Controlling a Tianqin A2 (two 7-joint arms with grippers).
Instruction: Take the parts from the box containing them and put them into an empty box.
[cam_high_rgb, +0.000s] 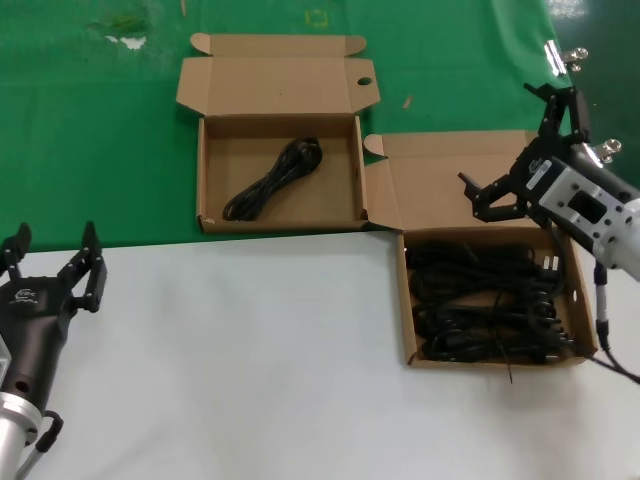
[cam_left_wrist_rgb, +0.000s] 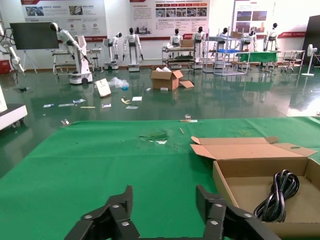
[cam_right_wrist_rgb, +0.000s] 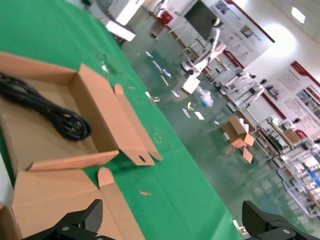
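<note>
Now I see the worktop (cam_high_rgb: 250, 350) carrying two open boxes. The full box (cam_high_rgb: 490, 362) at my right holds a heap of black cords (cam_high_rgb: 488, 305); my right jaws (cam_high_rgb: 527, 150) hang spread wide and empty above its raised lid, clear of the heap. The other box (cam_high_rgb: 278, 222) holds one cord (cam_high_rgb: 272, 180). My left jaws (cam_high_rgb: 50, 268) are partly open, still opening.

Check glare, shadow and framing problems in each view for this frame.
Head view: the right gripper hangs open over the lid of the full box, whose black cords merge into one dark mass. Left wrist view: shiny floor reflections behind. Right wrist view: tilted, with bright ceiling lights.
</note>
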